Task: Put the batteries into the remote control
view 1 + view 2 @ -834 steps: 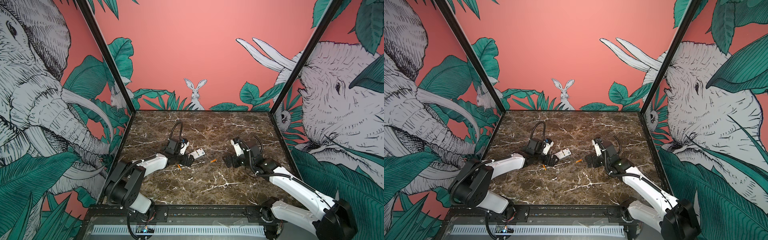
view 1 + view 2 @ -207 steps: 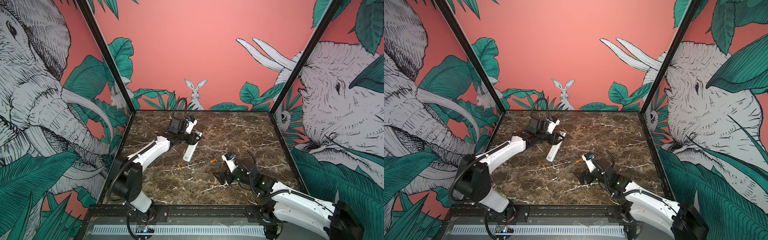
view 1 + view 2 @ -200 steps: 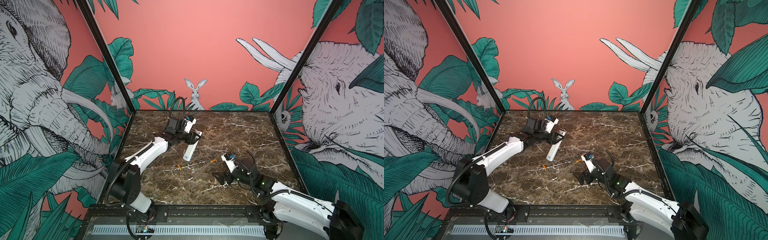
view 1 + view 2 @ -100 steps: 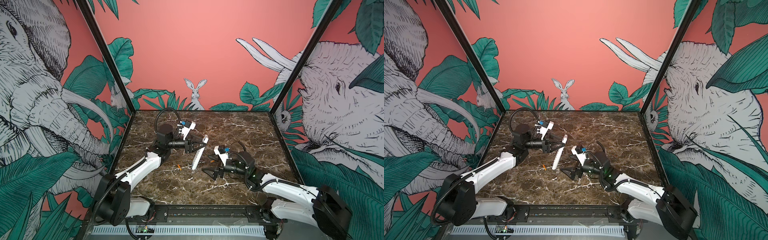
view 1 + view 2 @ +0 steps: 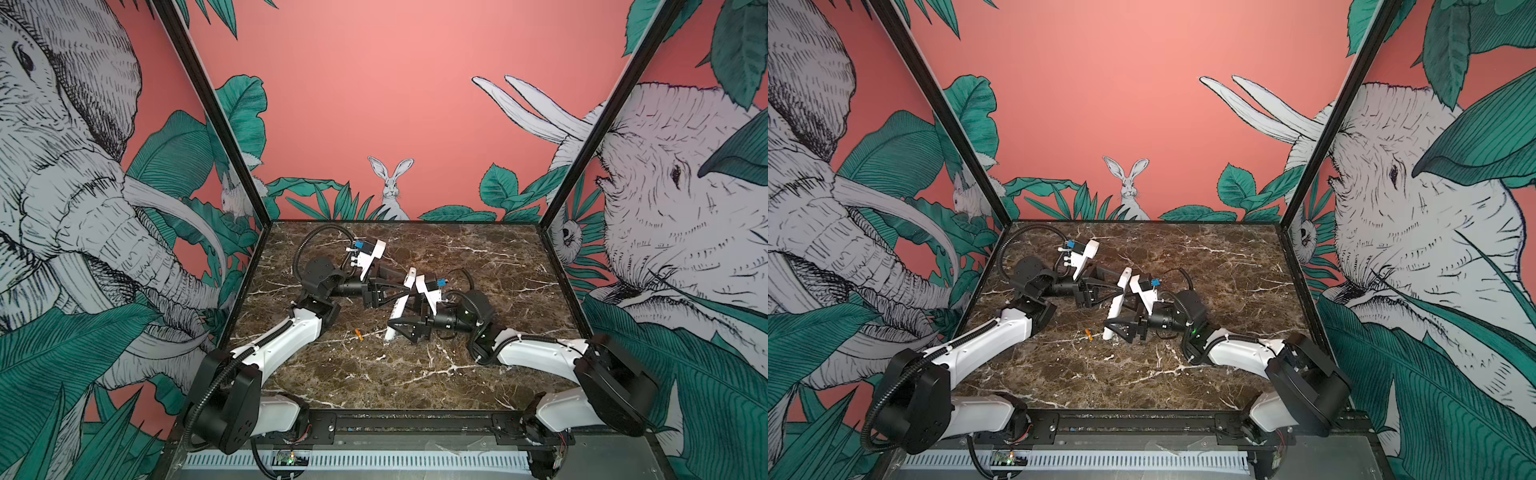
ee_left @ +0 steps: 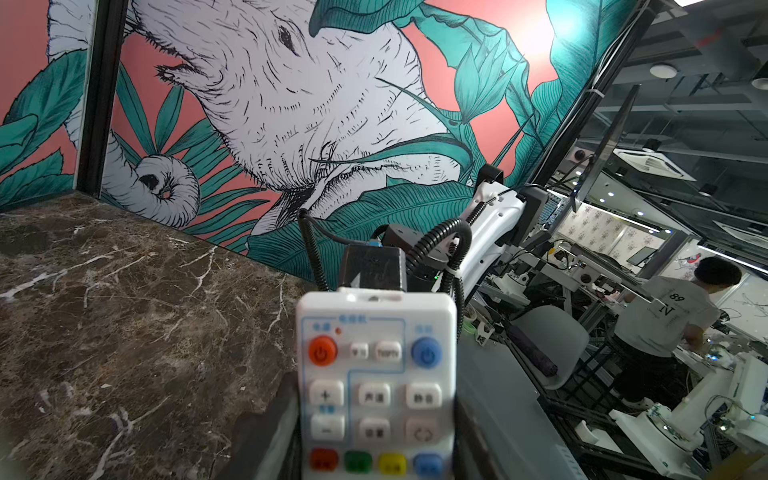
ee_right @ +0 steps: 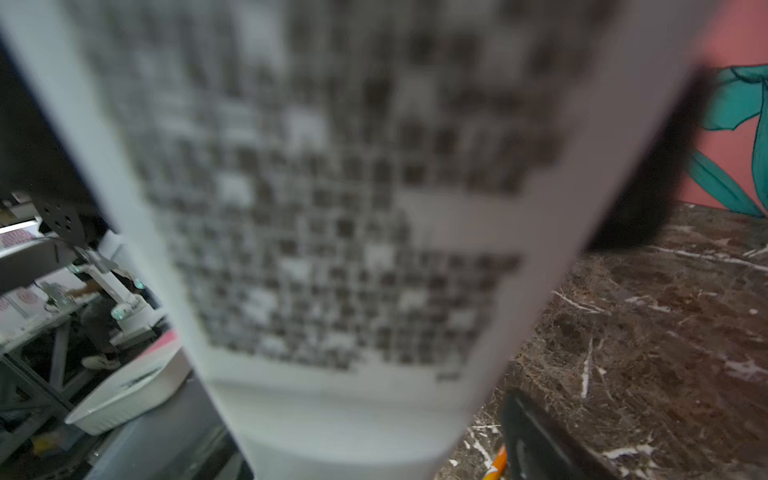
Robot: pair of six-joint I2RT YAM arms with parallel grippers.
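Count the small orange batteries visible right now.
1. A slim orange cylindrical battery lies on the brown marble tabletop, beside the near end of the long white remote control. Another may be hidden from view.

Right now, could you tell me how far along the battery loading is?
Done: the remote control is raised and tilted, clamped in the left gripper. In hand: the right gripper brackets its lower end; grip unclear. Left: an orange battery lies loose on the table, and I cannot find the second; none visibly loaded.

Marble tabletop (image 5: 374, 374), jungle-mural walls (image 5: 374, 104), bkgd worker (image 6: 665, 320).
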